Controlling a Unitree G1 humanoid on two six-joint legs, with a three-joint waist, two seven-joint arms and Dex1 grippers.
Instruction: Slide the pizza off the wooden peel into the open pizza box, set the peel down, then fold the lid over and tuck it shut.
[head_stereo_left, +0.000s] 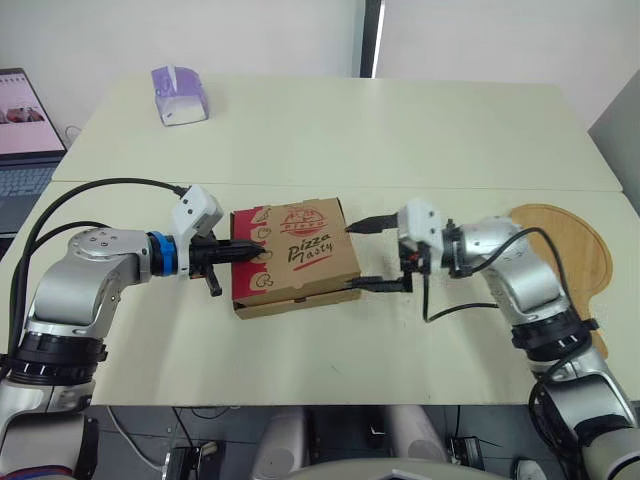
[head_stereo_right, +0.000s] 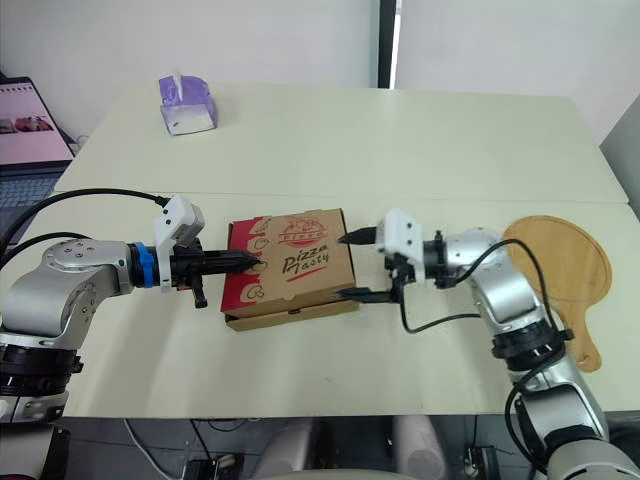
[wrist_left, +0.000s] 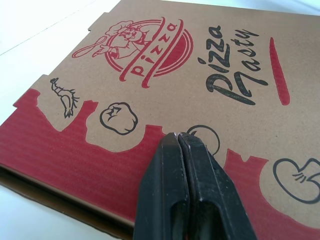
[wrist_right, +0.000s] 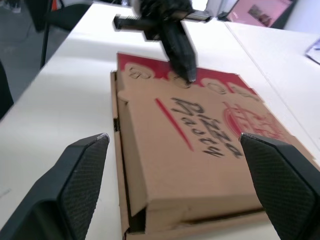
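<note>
The brown and red pizza box lies in the middle of the table with its lid folded down; the pizza is hidden. My left gripper is shut, its tips resting on the red strip at the lid's left edge. On the box's right side my right gripper is open, one finger near the front corner, the other partway along that side, holding nothing. In the right wrist view a narrow gap shows under the lid's near edge. The wooden peel lies flat at the table's right edge.
A purple tissue pack stands at the table's far left. A laptop sits off the table's left side. Cables run from both wrists over the table beside the box.
</note>
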